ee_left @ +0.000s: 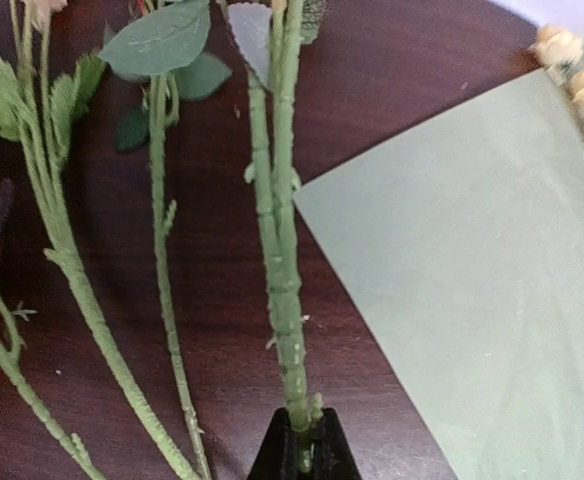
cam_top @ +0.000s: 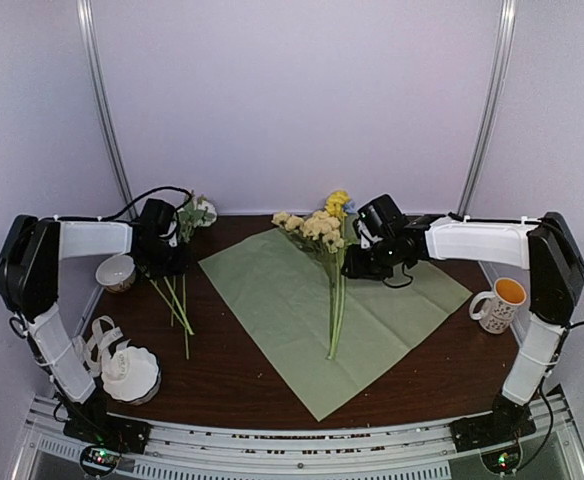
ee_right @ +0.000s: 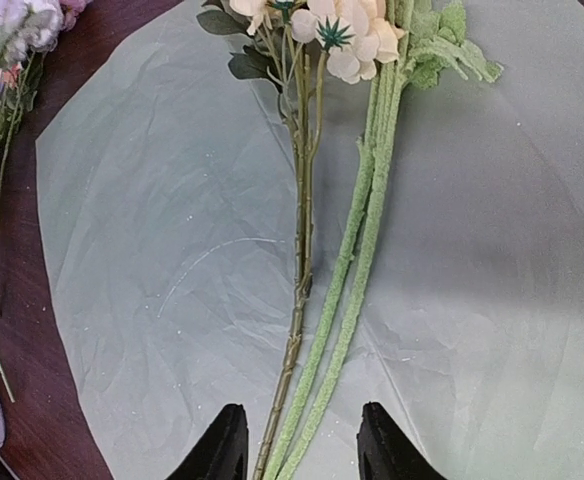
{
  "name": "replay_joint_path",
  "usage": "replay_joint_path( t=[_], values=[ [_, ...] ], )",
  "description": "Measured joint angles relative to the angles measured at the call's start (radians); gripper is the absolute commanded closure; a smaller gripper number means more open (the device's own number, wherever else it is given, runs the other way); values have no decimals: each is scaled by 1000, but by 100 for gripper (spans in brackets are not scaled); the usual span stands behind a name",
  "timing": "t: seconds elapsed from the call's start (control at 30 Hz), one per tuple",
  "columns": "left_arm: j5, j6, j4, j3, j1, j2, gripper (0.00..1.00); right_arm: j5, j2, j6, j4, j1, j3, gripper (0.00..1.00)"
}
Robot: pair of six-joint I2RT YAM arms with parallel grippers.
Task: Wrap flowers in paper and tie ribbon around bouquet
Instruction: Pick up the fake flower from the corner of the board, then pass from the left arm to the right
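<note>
The left arm [cam_top: 72, 240] is stretched up the left side and bent inward, so that the left fingers [ee_left: 272, 458] are set low over the far left part of the counter [cam_top: 242, 370]. A loose group of flowers [cam_top: 177, 290] is spread there on the dark wood, just off the left corner of the sage-green paper [cam_top: 322, 320], with the blossoms turned toward the back wall. Of this group, two green stems [ee_left: 280, 250] running side by side are seen in the left wrist view to lead straight into the fingertips. The left fingers are pressed together on this pair, which is pinched about midway along its length. The other stems are seen lying on the counter to one side.

The right arm [cam_top: 472, 240] is reached leftward across the far right of the counter, with the right fingers [ee_right: 222, 445] held over the far half of the paper. A second bunch of flowers [cam_top: 334, 290] is laid lengthwise on the paper, with its yellow and cream blossoms at the far edge and its stems pointed toward the arms' bases. In the right wrist view these stems are seen to pass between the two fingertips, which are spread apart; nothing is gripped. The tips are held clear of the paper.

The ribbon [cam_top: 100, 338] is seen in loops at the near left, beside a white scalloped bowl [cam_top: 137, 375].
</note>
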Motion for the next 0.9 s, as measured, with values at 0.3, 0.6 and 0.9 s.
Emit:
replay_joint_path(
  t=[0.3, 0.6, 0.9],
  values=[
    [71, 43, 275, -153, -49, -385, 100, -30, -115, -52, 45, 20, 1, 60],
    [285, 196, 537, -192, -294, -603, 100, -275, -282, -121, 386, 143, -8, 53],
    [454, 231, 641, -192, -425, -601, 100, -432, -232, -92, 637, 245, 146, 33]
  ],
)
